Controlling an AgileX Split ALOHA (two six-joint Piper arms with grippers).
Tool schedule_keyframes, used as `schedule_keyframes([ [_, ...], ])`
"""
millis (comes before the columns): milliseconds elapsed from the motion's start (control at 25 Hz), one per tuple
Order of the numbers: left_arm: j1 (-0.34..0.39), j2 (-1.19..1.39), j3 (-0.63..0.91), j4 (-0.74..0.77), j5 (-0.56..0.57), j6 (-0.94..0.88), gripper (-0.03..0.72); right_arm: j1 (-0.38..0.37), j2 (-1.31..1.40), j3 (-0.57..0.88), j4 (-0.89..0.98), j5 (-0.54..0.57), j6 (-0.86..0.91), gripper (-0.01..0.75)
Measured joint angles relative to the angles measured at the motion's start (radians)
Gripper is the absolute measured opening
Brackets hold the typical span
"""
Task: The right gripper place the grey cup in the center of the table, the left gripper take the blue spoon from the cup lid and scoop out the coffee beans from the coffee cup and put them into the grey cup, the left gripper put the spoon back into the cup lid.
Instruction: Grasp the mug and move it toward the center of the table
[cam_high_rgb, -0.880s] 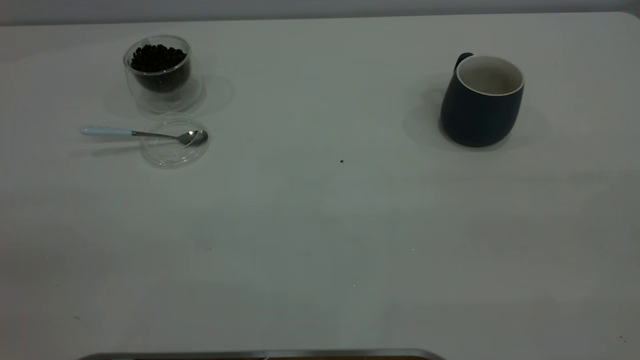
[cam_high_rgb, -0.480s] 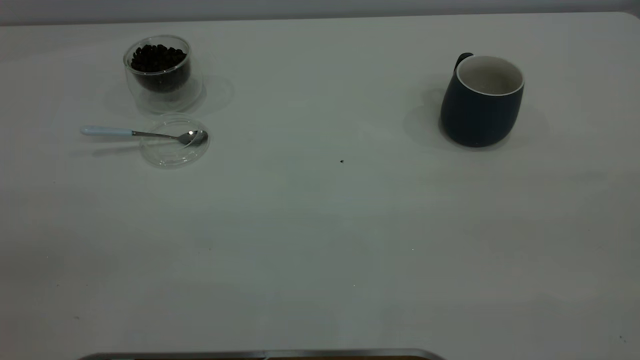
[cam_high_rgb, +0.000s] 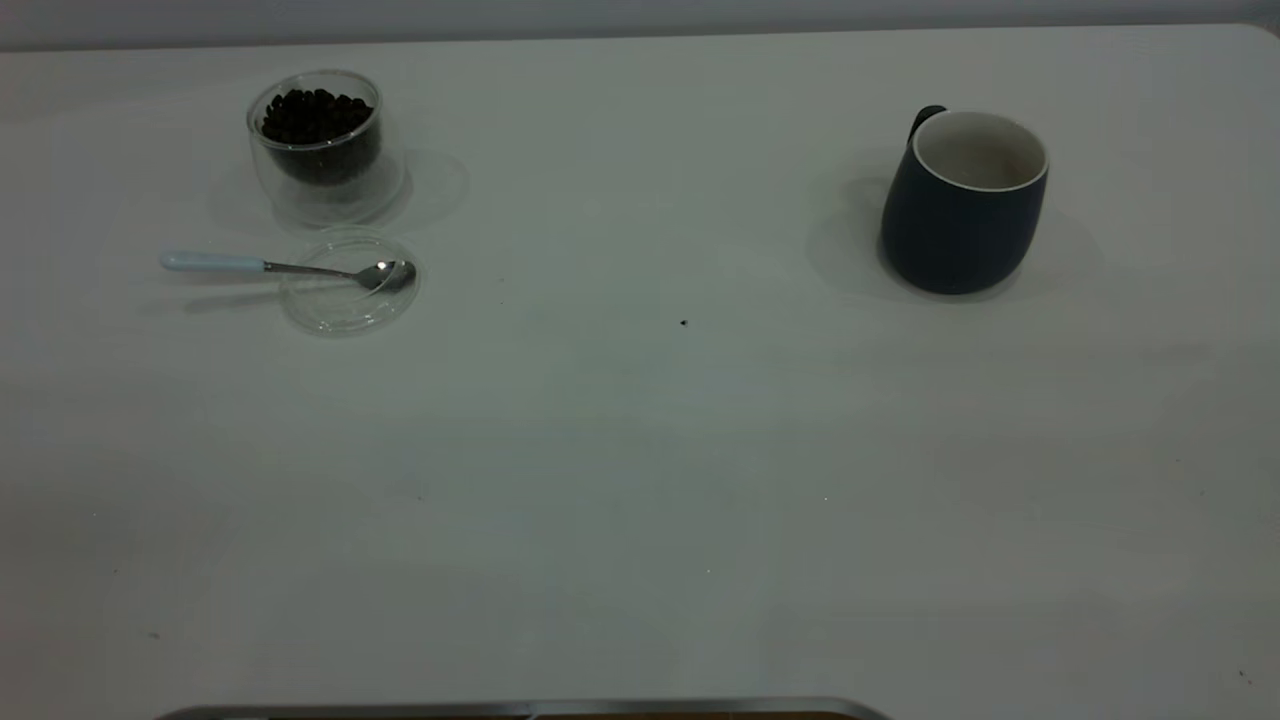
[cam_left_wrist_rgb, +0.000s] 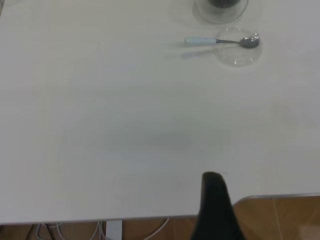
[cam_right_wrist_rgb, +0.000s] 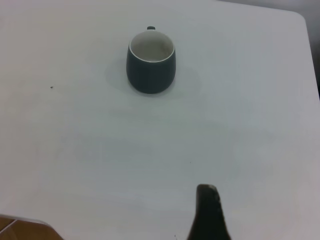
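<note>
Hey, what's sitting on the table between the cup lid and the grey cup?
Only a tiny dark speck on the table, exterior view, between cup lid and grey cup.

White cables (cam_left_wrist_rgb: 95, 230) are hanging below the near table edge beside a pale leg (cam_left_wrist_rgb: 114, 230); wooden floor (cam_left_wrist_rgb: 280, 220) is showing past the corner. Grey wall (cam_high_rgb: 640, 15) is running behind.

The grey cup (cam_high_rgb: 964, 205) stands upright at the right; the blue spoon (cam_high_rgb: 285, 267) rests across the cup lid (cam_high_rgb: 349, 305) beside the bean-filled coffee cup (cam_high_rgb: 318, 150)
</note>
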Motion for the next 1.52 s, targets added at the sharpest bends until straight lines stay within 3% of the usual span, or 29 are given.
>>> schedule_keyframes([
  [1000, 0.000, 0.000, 0.000, 0.000, 0.000, 0.000, 0.590, 0.000, 0.033, -0.005, 0.000, -0.003, -0.064, 0.590],
  [1280, 0.000, 0.000, 0.000, 0.000, 0.000, 0.000, 0.590, 0.000, 0.396, -0.093, -0.008, -0.077, -0.112, 0.590],
  [1520, 0.000, 0.000, 0.000, 0.000, 0.000, 0.000, 0.590, 0.000, 0.827, -0.220, -0.009, -0.182, -0.302, 0.590],
])
